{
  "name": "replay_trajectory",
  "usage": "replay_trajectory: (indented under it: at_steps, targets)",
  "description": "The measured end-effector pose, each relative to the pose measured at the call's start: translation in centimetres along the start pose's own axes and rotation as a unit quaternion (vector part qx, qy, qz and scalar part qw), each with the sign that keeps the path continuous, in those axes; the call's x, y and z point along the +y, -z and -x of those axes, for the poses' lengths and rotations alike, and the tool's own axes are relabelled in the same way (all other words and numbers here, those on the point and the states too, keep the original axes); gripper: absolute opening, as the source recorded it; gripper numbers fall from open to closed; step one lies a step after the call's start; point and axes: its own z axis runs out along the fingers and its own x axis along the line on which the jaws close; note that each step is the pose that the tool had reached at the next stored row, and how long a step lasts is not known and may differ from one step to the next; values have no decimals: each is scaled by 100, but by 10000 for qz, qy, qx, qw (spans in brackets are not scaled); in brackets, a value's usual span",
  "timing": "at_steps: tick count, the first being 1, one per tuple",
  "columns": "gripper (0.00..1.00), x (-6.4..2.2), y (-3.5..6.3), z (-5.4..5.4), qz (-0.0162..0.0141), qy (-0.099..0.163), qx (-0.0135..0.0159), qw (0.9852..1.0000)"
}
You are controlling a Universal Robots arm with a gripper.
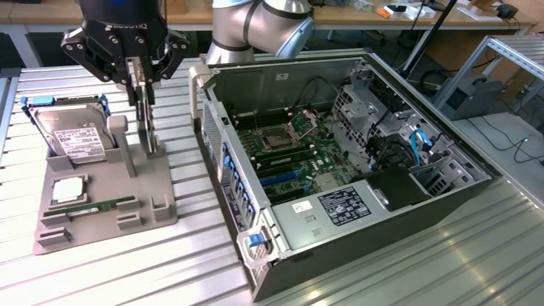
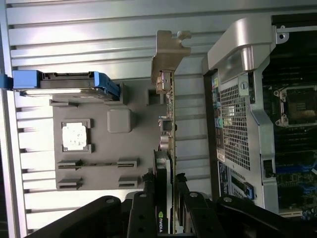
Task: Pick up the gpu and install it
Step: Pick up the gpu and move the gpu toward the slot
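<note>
**Black, thin, flat gpu (image 1: 150, 137) pinched on edge by the dark metal claw (image 1: 142, 95)**

Two slim claw fingers (image 1: 135, 80) press against the card's opposite faces, and the card stands upright between them. Its lower edge meets the grey moulded plastic holder (image 1: 144, 204) on the ribbed metal desk (image 1: 425, 268). I cannot tell whether that edge sits in its slot or has lifted clear.

From the wrist view, the gpu (image 2: 171, 124) runs edge-on away from the claw (image 2: 166, 191), with its silver metal bracket (image 2: 168, 49) at the far end.

On the same holder rest a silver hard drive with a white label (image 1: 72, 134), a small square silver chip (image 1: 68, 190) and a narrow green memory stick (image 1: 93, 207). An open black computer case (image 1: 340, 166) lies just beside the holder, on the exterior view's right.
</note>
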Motion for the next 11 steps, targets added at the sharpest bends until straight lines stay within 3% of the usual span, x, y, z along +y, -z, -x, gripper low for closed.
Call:
replay_trajectory:
  at_steps: [11]
  targets:
    - [27, 5, 120, 3, 0, 0, 0, 10000]
